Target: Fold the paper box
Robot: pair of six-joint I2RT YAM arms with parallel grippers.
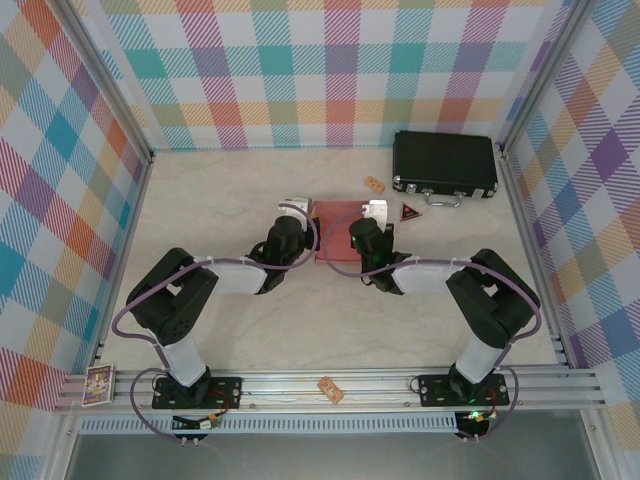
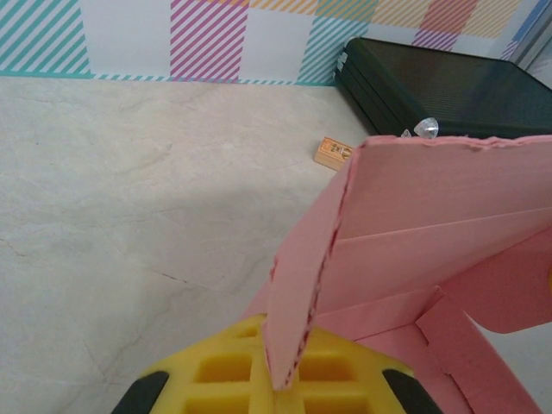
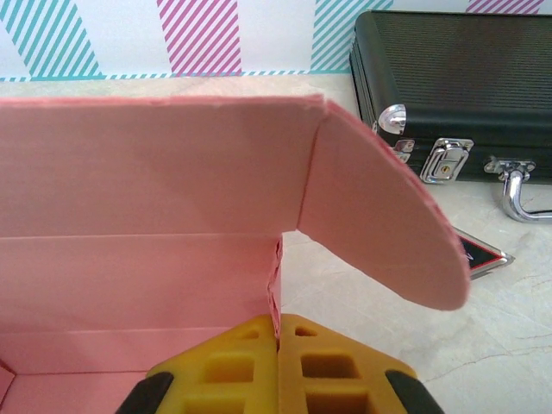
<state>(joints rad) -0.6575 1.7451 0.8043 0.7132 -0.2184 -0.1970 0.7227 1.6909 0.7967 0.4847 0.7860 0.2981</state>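
The salmon-pink paper box [image 1: 338, 228] lies partly folded at the table's middle, between my two grippers. My left gripper [image 1: 297, 213] is at its left side. In the left wrist view the yellow fingers [image 2: 216, 373] are shut on the lower edge of a raised side flap of the box [image 2: 431, 224], and this flap stands upright. My right gripper [image 1: 376, 215] is at the box's right side. In the right wrist view that gripper [image 3: 278, 332] is pinched shut on the torn edge of a side wall of the box [image 3: 147, 216]. A rounded flap [image 3: 388, 224] hangs out to the right.
A black hard case [image 1: 445, 165] with a handle lies at the back right, close behind the box. A small orange block [image 1: 374, 184] and a red-edged triangle [image 1: 410, 211] lie between them. A card [image 1: 98, 384] and a small orange piece [image 1: 330, 388] rest on the front rail.
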